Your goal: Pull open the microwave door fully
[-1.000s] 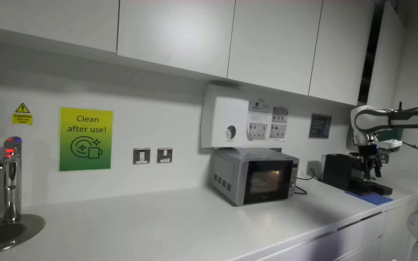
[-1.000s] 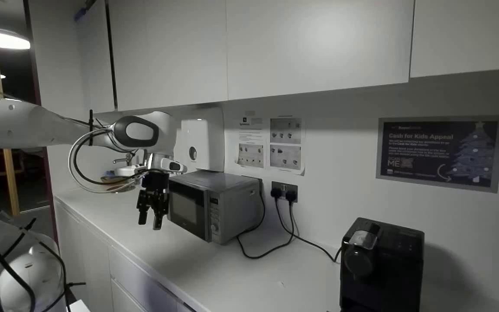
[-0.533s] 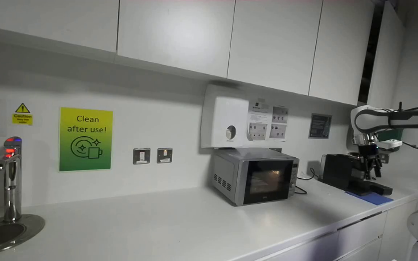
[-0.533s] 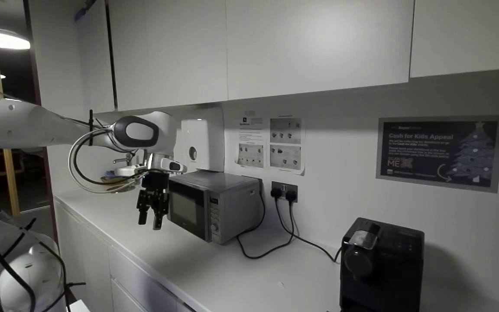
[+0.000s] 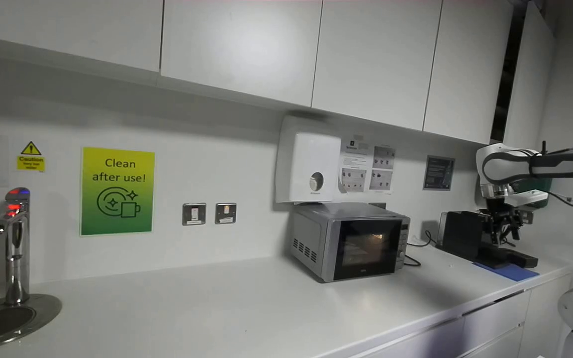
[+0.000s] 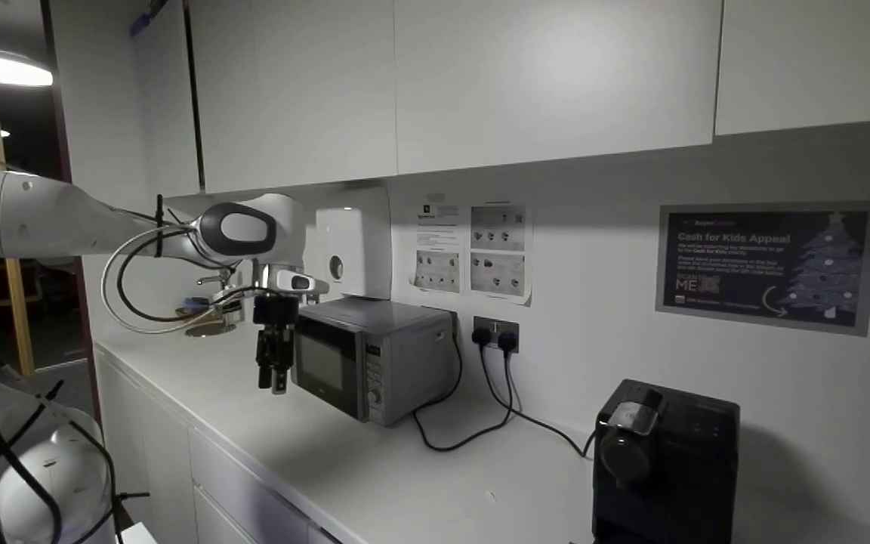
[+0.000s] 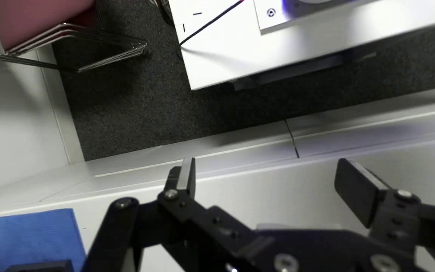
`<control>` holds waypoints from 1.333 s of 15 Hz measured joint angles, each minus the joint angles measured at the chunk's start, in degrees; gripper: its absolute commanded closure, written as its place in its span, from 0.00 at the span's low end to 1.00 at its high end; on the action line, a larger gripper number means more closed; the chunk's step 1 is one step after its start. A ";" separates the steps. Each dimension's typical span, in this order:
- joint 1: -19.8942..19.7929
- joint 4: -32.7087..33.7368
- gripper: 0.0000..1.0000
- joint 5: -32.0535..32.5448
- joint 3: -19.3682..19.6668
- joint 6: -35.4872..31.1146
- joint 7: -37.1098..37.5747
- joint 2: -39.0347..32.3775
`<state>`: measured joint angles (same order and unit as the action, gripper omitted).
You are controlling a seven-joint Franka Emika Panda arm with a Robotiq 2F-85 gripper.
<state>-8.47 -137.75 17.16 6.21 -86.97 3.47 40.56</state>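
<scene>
“Wrist view: note the gripper [image 7: 272, 183] with fingers [image 7: 355, 189] spread wide, gripping nothing. Find no microwave [image 6: 414, 363] there. Standing where?”

“On the countertop [image 5: 217, 298], below the white dispenser [image 5: 311, 159], in both exterior views. Judge the microwave door [image 5: 367, 250] closed, with pulling not yet begun. In an exterior view, see a gap between door and gripper.”

“Likely faults?”

“Could miss the door edge, from steering by a wrist view blind to the target. Could bump the front or press the control panel [image 6: 376, 374], from approaching with fingers aimed down, as now.”

“And once hooked?”

“Might drag the whole microwave forward, from pulling straight instead of along an arc. Might block the swing, from parking the gripper inside that arc. Might clip the coffee machine [image 6: 677, 453], from backing off wide.”

“Containers?”

“In the microwave, or mirrored on its door, an orange glow [image 5: 377, 237]: cannot tell which. Cannot make out contents. In the dispenser, something pale behind a round window [image 5: 316, 181], of unclear amount. In the overhead cabinets [image 5: 241, 44], contents out of sight behind doors.”
</scene>
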 measured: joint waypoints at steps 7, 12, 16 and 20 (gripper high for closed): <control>-1.71 1.76 0.00 0.03 -5.37 -7.83 23.31 -4.83; -2.81 5.35 0.00 -0.60 -7.58 -12.57 39.36 -10.34; -2.80 8.65 0.00 -0.98 -8.31 -18.37 50.07 -14.48; -2.58 12.53 0.00 -1.56 -9.16 -22.89 58.11 -17.72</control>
<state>-11.05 -125.22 15.60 -2.95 -109.86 61.59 22.84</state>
